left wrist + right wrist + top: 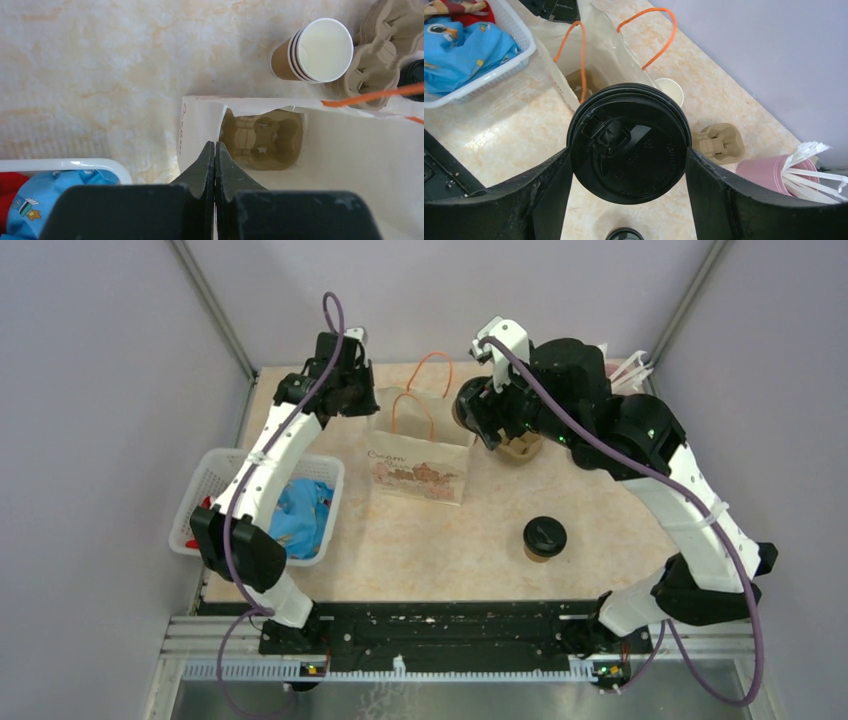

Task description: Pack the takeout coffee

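Observation:
My right gripper (628, 150) is shut on a takeout coffee cup; its round black lid (628, 135) fills the space between the fingers. In the top view the gripper (478, 412) holds that cup in the air, just right of the open paper bag (420, 455). The second lidded coffee cup (544, 538) stands on the table at centre right; its lid also shows in the right wrist view (624, 234). My left gripper (215, 150) is shut on the bag's left rim (200, 107). A pulp cup carrier (262, 140) lies in the bottom of the bag.
A stack of lidless paper cups (315, 50) and a stack of pulp carriers (380, 60) stand to the right of the bag. A pink cup of white sticks (769, 172) is at the back right. A white basket (215, 475) of cloth sits at the left.

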Controlling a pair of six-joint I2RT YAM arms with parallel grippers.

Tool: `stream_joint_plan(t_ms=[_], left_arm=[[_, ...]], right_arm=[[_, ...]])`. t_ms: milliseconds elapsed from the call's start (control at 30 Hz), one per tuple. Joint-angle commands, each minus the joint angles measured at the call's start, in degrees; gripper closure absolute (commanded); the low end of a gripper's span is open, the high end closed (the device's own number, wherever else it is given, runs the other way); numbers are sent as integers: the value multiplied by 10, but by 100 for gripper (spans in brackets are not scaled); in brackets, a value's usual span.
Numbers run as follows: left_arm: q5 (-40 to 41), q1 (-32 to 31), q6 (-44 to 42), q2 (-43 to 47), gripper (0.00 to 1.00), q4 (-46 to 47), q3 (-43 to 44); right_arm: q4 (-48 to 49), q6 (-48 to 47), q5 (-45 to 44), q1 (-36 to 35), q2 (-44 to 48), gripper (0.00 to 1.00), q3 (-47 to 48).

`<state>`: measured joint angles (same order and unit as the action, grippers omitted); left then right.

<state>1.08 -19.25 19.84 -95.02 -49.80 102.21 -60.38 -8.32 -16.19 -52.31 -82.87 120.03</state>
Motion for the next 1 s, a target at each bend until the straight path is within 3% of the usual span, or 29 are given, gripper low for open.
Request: stream_joint_plan(t_ms=[0, 300, 500, 700, 967], left_arm=[[17, -16, -29, 93, 100, 117, -93], [-5, -33, -42, 346, 100, 445, -444], [-64, -34, -67, 443, 100, 598, -565], [-101, -34, -97, 486, 100, 673, -647], [-86, -34, -101, 493, 100, 636, -659]], right_arm=[[6, -9, 55, 3, 28, 35, 15], [115, 2, 178, 3, 165, 36, -121], [151, 56, 117, 3, 245, 38, -189], [124, 48, 123, 3, 265, 37, -216], [72, 15, 251, 3, 233, 39, -203]])
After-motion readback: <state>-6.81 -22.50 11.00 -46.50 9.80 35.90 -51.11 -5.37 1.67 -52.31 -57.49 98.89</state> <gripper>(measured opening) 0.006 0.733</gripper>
